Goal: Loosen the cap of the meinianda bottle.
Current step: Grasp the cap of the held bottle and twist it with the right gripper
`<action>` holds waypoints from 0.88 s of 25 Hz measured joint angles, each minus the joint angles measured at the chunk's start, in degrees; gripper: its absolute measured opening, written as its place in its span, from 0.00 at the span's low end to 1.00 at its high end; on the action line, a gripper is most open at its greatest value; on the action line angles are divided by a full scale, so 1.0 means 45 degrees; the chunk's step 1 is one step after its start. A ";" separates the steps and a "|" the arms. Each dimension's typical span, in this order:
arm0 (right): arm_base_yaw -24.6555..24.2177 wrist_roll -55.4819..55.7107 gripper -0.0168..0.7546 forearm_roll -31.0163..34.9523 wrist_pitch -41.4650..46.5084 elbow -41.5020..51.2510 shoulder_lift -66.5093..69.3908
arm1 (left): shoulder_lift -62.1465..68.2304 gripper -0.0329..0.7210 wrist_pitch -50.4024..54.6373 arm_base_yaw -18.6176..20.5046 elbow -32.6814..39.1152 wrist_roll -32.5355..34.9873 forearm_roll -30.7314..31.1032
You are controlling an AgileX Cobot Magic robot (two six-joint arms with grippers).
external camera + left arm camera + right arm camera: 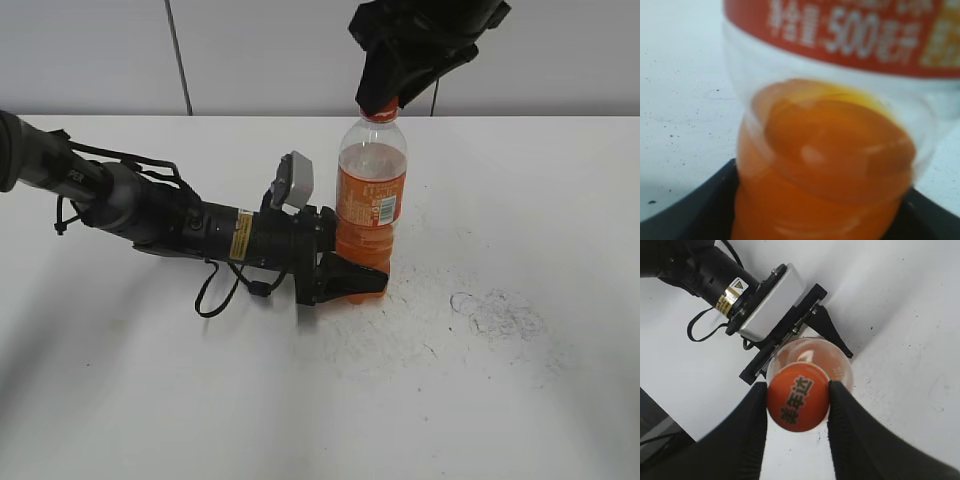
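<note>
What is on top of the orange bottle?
An orange cap tops the meinianda bottle. The right gripper pinches it from both sides. In the exterior view the gripper covers the cap almost entirely.

Even, bright, diffuse light fills all three views, with no hard-edged shadows. In the exterior view the white matte tabletop [520, 380] is nearly washed out toward 6 o'clock, and a soft shadow lies beneath the black left arm [150, 215] at 9 o'clock. The left wrist view is badly out of focus: the clear plastic bottle of orange drink [830, 165] fills it as a blur. The right wrist view is sharp at centre on the round orange plastic cap [798, 398]; a dim corner sits at 8 o'clock.
</note>
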 joint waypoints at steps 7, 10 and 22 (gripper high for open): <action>0.0000 -0.5458 0.37 0.0095 0.0000 0.0000 0.0000 | 0.0000 0.78 0.0000 0.0000 0.0000 0.0054 0.0041; 0.0000 -0.7079 0.37 0.0108 0.0009 -0.0013 0.0000 | 0.0000 0.78 0.0000 0.0000 0.0000 0.0081 0.0051; 0.0000 -0.2476 0.78 0.0135 0.0009 -0.0013 -0.0014 | 0.0000 0.78 0.0000 0.0000 0.0000 0.0067 0.0051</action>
